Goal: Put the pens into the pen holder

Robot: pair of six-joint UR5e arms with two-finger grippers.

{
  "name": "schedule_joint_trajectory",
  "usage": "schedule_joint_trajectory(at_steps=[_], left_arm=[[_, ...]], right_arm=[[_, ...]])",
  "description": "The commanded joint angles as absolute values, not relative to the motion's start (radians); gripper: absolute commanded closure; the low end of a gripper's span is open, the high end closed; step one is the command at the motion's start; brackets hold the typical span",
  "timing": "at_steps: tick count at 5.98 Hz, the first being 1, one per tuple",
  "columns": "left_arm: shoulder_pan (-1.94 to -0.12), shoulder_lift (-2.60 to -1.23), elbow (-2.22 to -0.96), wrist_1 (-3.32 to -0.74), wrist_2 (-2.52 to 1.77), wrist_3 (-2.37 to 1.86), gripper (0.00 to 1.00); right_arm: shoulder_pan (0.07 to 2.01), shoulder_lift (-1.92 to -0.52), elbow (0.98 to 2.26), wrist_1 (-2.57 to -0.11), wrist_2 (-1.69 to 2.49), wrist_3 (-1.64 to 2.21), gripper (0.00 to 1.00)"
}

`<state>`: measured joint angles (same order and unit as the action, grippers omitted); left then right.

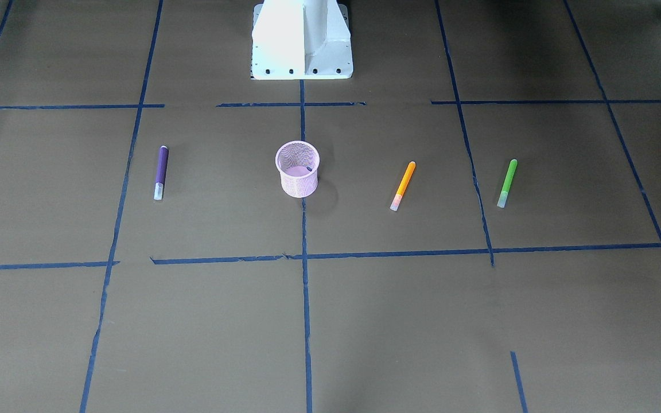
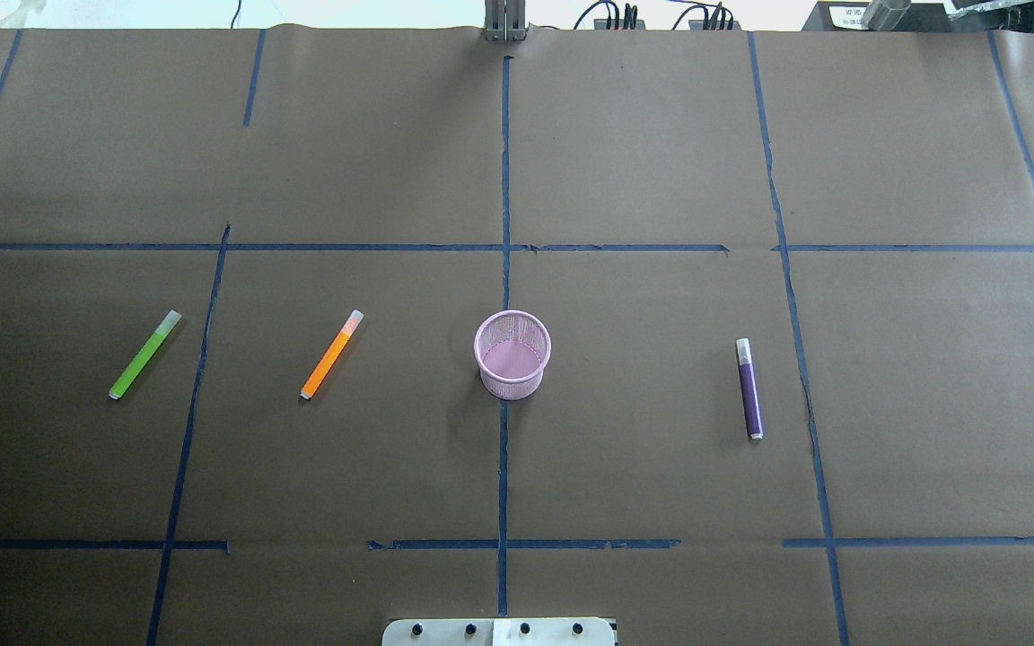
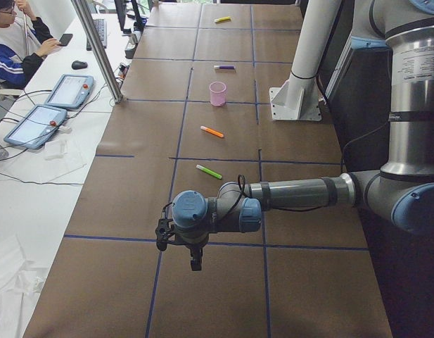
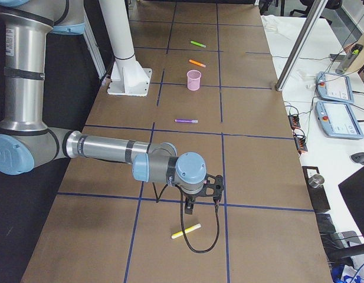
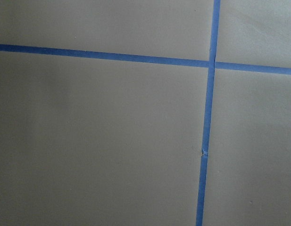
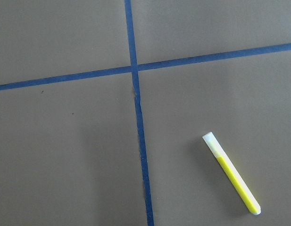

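Pink wire-mesh pen holder [image 2: 512,386], slim orange pen [image 2: 330,356], papered table [image 2: 652,475]

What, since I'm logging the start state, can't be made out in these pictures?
- The left tool: seen only in the exterior left view, small and dark; open or shut unclear.
- The right tool: only in the exterior right view; same doubt.
- A dark speck inside the pen holder: front-facing view, too small to identify.
- The yellow pen: beyond the edges of the overhead and front-facing views.
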<state>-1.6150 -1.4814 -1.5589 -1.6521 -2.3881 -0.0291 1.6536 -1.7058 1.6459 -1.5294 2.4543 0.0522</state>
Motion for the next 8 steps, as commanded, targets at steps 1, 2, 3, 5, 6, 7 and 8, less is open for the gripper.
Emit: schedule_joint_trajectory(at_steps=[1, 2, 3, 5, 6, 7, 8], left_arm=[[-1.614, -1.483, -1.562, -1.658, -2.388, -0.029, 0.0], [-1.614, -1.488, -1.562, -1.66, -2.39, -0.029, 0.0], [-1.612, -1.491, -1.568, -1.661, -2.388, -0.029, 0.0], [-1.561, -1.532, -1.644, -1.663, -2.388, -0.032, 0.0], [-1.507, -1.552, -1.691, -1.666, -2.385, -0.035, 0.0], [-1.438, -1.565, -1.716, -1.693, -2.385, -0.041, 0.0], [-1.325, -1.633, -1.706, -1.692, -2.376, -0.058, 0.0]], right_arm=[[1.654, -1.704, 1.647, -1.529, 2.454, 0.054, 0.0], [1.654, -1.703, 1.647, -1.529, 2.454, 0.054, 0.0], [1.654, -1.7, 1.647, -1.529, 2.454, 0.054, 0.0], [1.654, -1.701, 1.651, -1.529, 2.456, 0.055, 0.0], [1.654, -1.698, 1.654, -1.528, 2.457, 0.055, 0.0], [1.654, -1.698, 1.676, -1.528, 2.456, 0.055, 0.0], [1.652, -1.695, 1.683, -1.526, 2.454, 0.052, 0.0]])
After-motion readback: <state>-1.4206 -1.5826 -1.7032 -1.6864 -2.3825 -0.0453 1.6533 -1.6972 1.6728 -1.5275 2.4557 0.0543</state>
